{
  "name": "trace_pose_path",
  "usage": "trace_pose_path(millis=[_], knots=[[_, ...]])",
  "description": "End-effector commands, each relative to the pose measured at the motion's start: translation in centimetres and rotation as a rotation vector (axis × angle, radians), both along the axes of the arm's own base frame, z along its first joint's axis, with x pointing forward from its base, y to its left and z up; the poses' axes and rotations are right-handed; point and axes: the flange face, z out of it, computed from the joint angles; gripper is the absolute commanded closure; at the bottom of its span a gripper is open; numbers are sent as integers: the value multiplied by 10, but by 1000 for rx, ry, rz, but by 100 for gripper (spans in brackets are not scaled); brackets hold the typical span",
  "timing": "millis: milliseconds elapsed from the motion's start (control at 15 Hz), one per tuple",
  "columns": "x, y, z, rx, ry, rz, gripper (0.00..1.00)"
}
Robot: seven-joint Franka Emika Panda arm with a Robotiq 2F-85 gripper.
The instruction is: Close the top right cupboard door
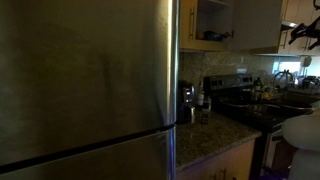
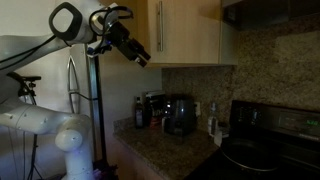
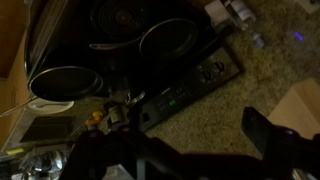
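The top right cupboard door [image 2: 188,30] is a plain pale beige panel above the counter. In an exterior view it [image 1: 257,24] stands beside an open cupboard bay [image 1: 212,22] with items on its shelf. My gripper [image 2: 137,52] is high up by the door's outer edge, close to it; I cannot tell whether it touches. It also shows as a dark shape at the upper right in an exterior view [image 1: 300,36]. In the wrist view the gripper [image 3: 180,138] points down over the counter with its fingers wide apart and nothing between them.
A huge brushed-steel fridge [image 1: 85,80] fills one side. Below are a speckled granite counter [image 3: 250,80], a black stove [image 3: 130,50] with a pan, an air fryer [image 2: 180,113] and bottles [image 2: 139,112]. A camera stand [image 2: 97,110] stands by the arm.
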Motion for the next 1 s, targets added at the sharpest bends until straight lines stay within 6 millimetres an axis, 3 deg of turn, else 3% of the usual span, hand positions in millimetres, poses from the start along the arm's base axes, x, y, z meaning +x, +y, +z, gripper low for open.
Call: trace_pose_path(millis=[0, 267, 467, 667, 933], knots=[[23, -11, 20, 18, -181, -102, 0], [58, -4, 35, 42, -419, -53, 0], [89, 21, 37, 125, -486, 83, 0], [131, 65, 34, 235, -506, 225, 0], [203, 149, 13, 381, -485, 437, 0]])
